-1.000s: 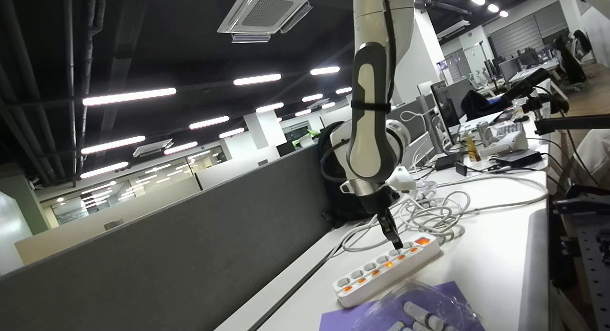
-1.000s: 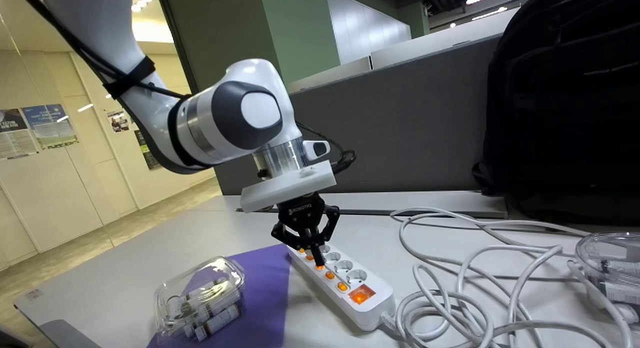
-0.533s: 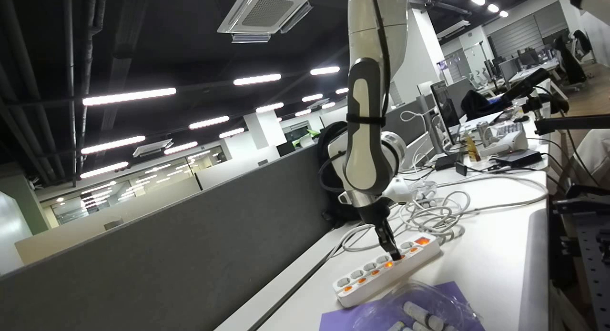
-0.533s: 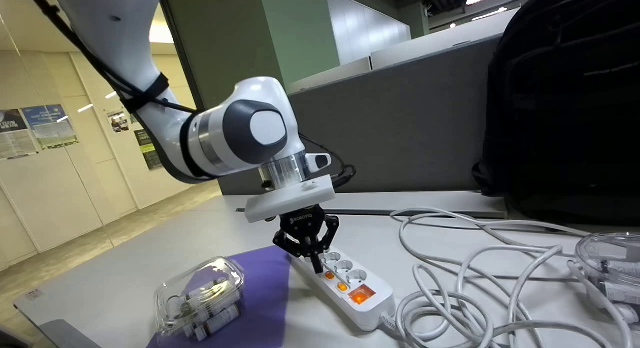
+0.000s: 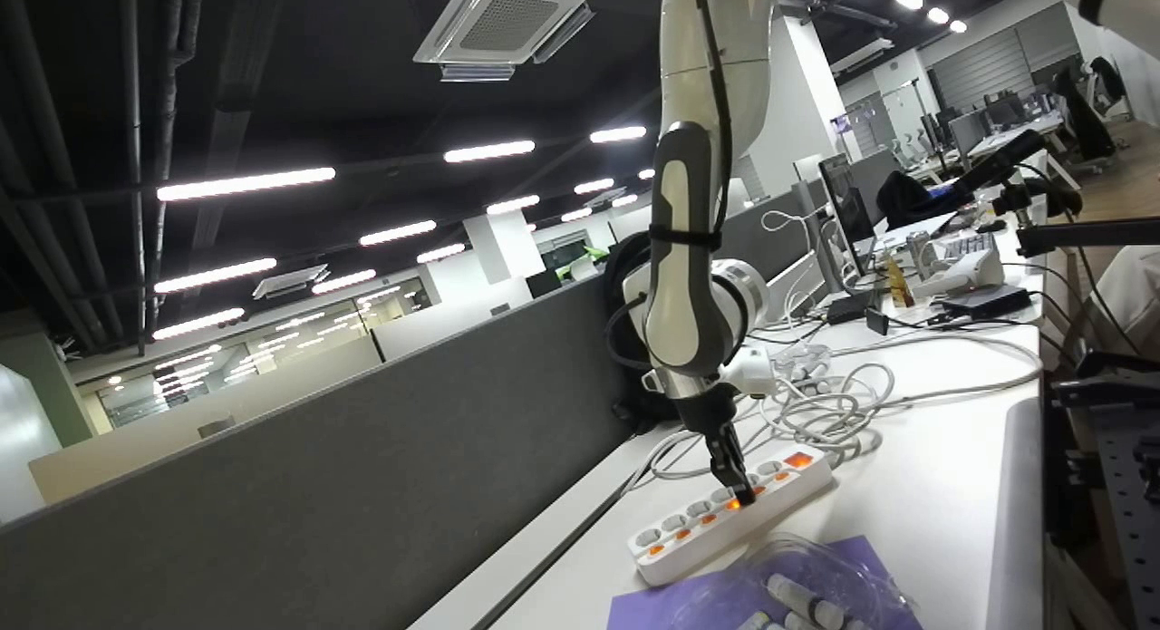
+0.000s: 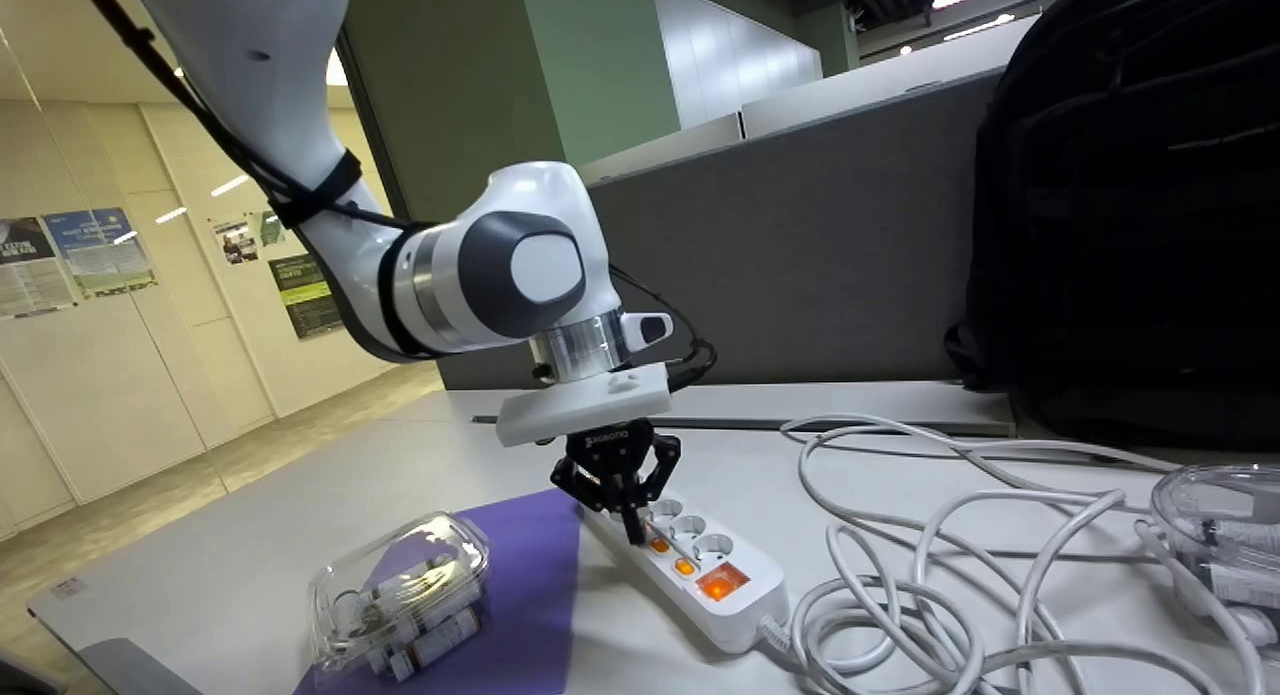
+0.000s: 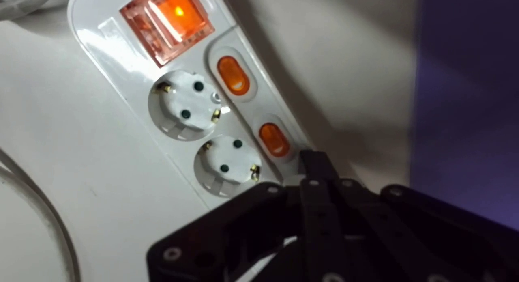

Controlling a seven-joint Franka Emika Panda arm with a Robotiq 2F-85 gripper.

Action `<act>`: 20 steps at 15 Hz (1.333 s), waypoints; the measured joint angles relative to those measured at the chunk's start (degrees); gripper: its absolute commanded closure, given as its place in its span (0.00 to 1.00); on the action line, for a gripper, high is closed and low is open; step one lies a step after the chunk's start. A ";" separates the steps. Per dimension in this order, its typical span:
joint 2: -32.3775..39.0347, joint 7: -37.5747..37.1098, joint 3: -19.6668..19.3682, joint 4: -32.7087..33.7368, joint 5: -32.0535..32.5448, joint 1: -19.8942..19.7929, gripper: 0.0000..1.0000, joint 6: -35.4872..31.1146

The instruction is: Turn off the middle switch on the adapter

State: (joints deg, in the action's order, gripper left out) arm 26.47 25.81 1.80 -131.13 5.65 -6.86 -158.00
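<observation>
Hand (image 6: 636,537): Closed and gripping nothing, fingertips (image 7: 318,160) together and aimed downward as I steer from afar.

Adapter (image 5: 732,527): Flat on the bench (image 5: 952,431), just beneath the hand, with sockets (image 7: 185,105) along one side and six small switches (image 7: 233,75) along the other.

Long axis: In the wrist view it slants from the main switch (image 7: 167,28) at upper left toward lower right, where my hand hides the remainder.

Middle switch (image 5: 732,505): Fourth of seven by my count, the main one included; it glows just beside the fingertips in an exterior view, on the side away from the main switch. Contact I cannot confirm.

Power: That glow suggests to me the job is not yet done.

Press to come: I judge it calls for a slight shift along the long axis, away from the main switch, then a straight push down.

Hazard: Fall short and I could flip the neighbouring switch (image 7: 274,140); drift outward and the fingertips could slide off the adapter's edge.
</observation>
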 measured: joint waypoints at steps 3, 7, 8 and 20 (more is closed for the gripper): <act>0.00 0.07 1.56 0.18 -1.49 -1.01 1.00 -0.02; -0.09 0.03 2.74 1.14 -2.54 -1.54 1.00 -1.12; -0.13 0.02 2.75 1.39 -2.54 -1.54 1.00 -1.37; -0.12 -1.00 1.17 2.07 -2.11 -0.93 1.00 -1.36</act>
State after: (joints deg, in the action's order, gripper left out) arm 26.35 24.81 2.97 -129.06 3.54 -7.79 -159.36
